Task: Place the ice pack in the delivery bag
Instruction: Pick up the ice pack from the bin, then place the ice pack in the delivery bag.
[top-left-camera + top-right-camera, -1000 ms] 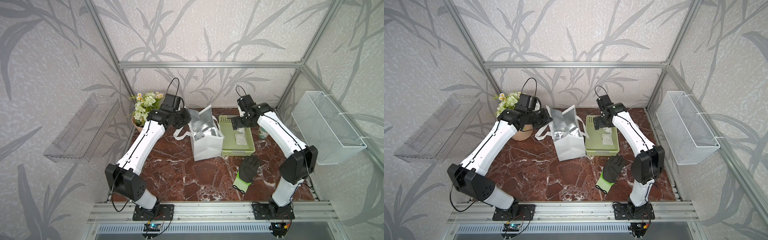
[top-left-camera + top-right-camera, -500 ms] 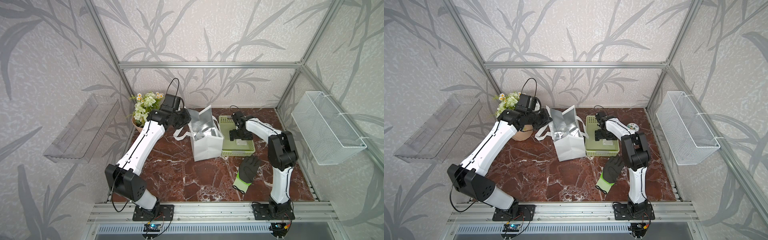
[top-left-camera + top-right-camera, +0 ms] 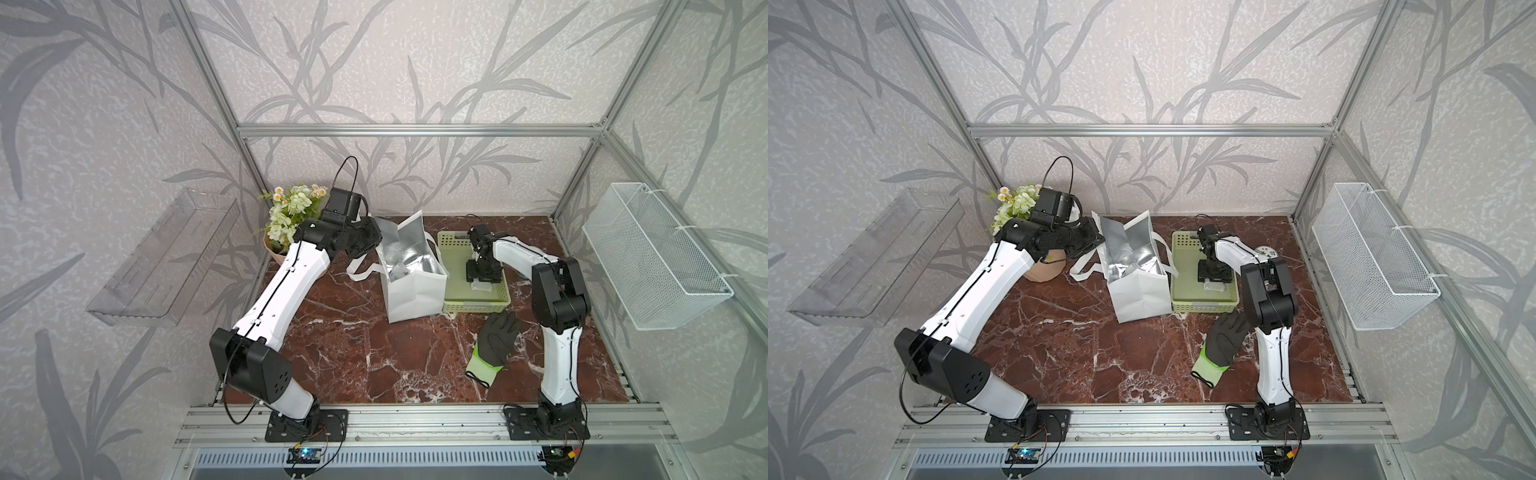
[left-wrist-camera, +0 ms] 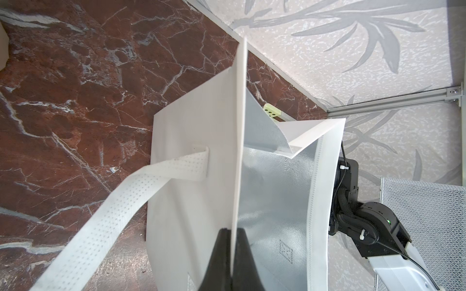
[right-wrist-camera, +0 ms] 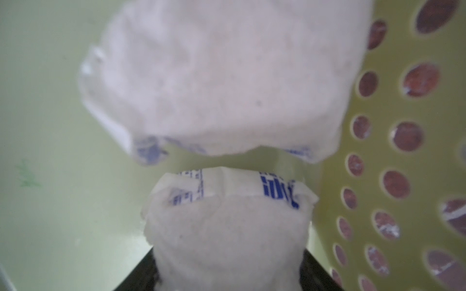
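Both top views look down from high in front onto the red marble counter (image 3: 353,353); the left wrist view hugs the white foil-lined bag (image 4: 191,141), the right the green perforated basket (image 5: 63,113).

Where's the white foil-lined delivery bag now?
In both top views the delivery bag stands rear-centre, left of the green perforated basket; the left gripper pinches its rim.

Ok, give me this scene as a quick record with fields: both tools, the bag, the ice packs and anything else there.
left tool: shut on the rim of the delivery bag, holding it open
right tool: down in the green basket, jaws either side of an ice pack, grip unclear
delivery bag: upright beside the basket, silver lining showing
second ice pack: lying in the basket
glove: flat on the table, in front of the basket
flowers: potted, back corner of the table
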### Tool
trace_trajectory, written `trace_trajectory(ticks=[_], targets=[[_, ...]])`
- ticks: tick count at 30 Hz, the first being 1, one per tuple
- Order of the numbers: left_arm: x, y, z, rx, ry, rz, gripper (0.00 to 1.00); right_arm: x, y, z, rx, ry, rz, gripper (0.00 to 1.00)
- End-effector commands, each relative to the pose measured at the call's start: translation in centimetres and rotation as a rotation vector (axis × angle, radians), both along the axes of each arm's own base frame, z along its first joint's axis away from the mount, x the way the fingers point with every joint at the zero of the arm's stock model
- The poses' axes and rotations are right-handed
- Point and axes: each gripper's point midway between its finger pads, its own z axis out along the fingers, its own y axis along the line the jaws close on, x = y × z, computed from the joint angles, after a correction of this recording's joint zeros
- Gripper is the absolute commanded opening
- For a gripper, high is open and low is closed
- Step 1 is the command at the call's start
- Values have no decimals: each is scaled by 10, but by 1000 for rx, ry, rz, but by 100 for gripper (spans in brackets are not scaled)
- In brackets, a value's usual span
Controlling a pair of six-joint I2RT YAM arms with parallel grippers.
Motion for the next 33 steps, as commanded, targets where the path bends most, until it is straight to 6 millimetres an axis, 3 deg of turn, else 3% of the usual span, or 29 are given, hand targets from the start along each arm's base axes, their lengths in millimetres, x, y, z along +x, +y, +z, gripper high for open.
trace_trajectory(ticks=[1, 5, 11, 13, 16, 19, 21, 26, 30, 33], targets=[[2, 4, 6, 10, -30, 6, 0, -6, 3, 21, 29, -21, 19, 47], [3, 2, 8, 0, -36, 0, 0, -4, 9, 67, 73, -117, 35, 45], [4, -1, 9, -10, -39, -8, 0, -2, 45, 188, 235, -381, 120, 44], [4, -1, 9, -11, -38, -10, 0, -5, 63, 241, 290, -512, 168, 44], [5, -3, 8, -17, -37, -15, 0, -12, 101, 303, 382, -672, 265, 44], [7, -5, 9, -24, -39, -23, 0, -25, 147, 338, 436, -740, 399, 44], [8, -6, 10, -25, -41, -24, 0, -33, 172, 347, 442, -744, 470, 44], [11, -9, 11, -31, -44, -30, 0, -42, 229, 319, 409, -663, 602, 44], [12, -9, 11, -34, -42, -33, 0, -41, 245, 293, 388, -593, 627, 46], [13, -10, 10, -36, -42, -33, 0, -40, 252, 280, 390, -558, 643, 60]])
